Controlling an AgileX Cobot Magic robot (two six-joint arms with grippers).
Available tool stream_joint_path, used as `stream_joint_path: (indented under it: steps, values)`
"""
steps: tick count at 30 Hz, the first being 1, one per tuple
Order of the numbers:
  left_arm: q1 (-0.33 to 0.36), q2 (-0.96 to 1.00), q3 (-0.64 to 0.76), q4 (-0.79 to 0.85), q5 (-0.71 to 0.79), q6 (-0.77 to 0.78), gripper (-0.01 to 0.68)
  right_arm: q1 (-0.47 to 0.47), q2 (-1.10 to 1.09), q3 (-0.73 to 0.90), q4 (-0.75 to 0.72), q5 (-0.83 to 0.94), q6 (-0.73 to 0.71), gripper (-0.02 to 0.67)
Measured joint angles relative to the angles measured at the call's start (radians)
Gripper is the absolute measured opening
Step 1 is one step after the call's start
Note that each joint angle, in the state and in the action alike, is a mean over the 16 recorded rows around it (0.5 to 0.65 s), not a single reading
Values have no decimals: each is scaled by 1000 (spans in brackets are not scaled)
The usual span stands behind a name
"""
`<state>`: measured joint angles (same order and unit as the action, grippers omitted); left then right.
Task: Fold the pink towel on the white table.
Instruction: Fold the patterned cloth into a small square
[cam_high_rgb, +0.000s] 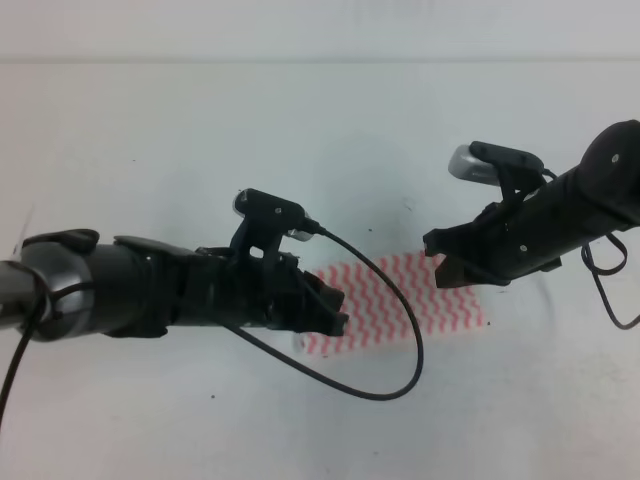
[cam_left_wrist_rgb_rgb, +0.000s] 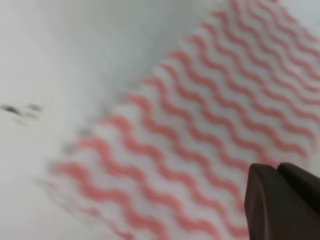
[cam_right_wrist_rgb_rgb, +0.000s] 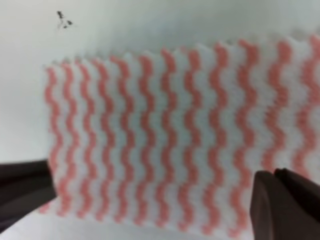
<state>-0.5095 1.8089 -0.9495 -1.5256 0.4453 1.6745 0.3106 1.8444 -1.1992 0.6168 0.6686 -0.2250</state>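
Centrally, slightly toward 4 o'clock on the table (cam_high_rgb: 150, 150), the towel (cam_high_rgb: 400, 305) is laid flat. Its 9 o'clock end is covered by the left gripper (cam_high_rgb: 335, 312), its 3 o'clock end by the right gripper (cam_high_rgb: 447, 265). The right claw is spread. Dark specks are shown by the wrist views.

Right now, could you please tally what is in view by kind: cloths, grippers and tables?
Cloths: 1, the pink towel
Grippers: 2, the left gripper and the right gripper
Tables: 1, the white table
Total: 4
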Motion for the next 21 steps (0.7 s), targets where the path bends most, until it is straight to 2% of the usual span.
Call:
stream_joint_path:
  steps: [12, 21]
  values:
    - [0, 6, 0, 306, 36, -330, 6, 0, -16, 0, -62, 19, 47, -19]
    - [0, 12, 0, 427, 9, -444, 6, 0, -18, 0, -56, 22, 46, -18]
